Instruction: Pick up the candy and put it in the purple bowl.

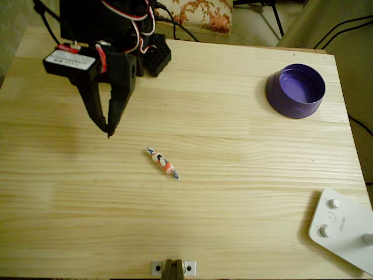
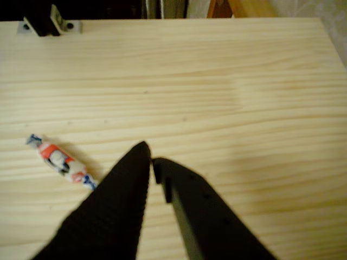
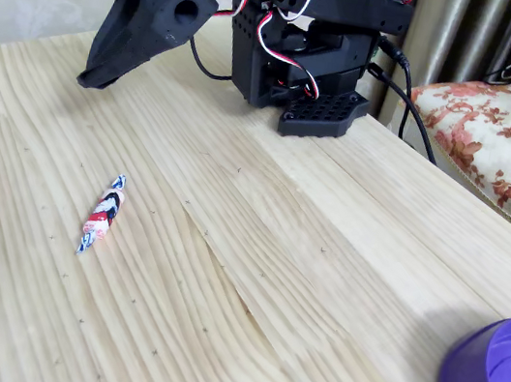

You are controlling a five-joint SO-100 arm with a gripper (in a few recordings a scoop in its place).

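Overhead view: gripper (image 1: 108, 132) hangs with its fingers together, empty, near the candy (image 1: 162, 163); purple bowl (image 1: 296, 91) sits well apart.

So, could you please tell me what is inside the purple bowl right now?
Nothing: the purple bowl shows only its bare purple floor in the overhead view. The candy lies on the table.

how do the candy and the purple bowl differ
The candy is tiny, thin and long; the purple bowl is far bigger, round and deep. The candy is white and orange-red with twisted ends; the bowl is plain purple. Both rest on the table, well apart.
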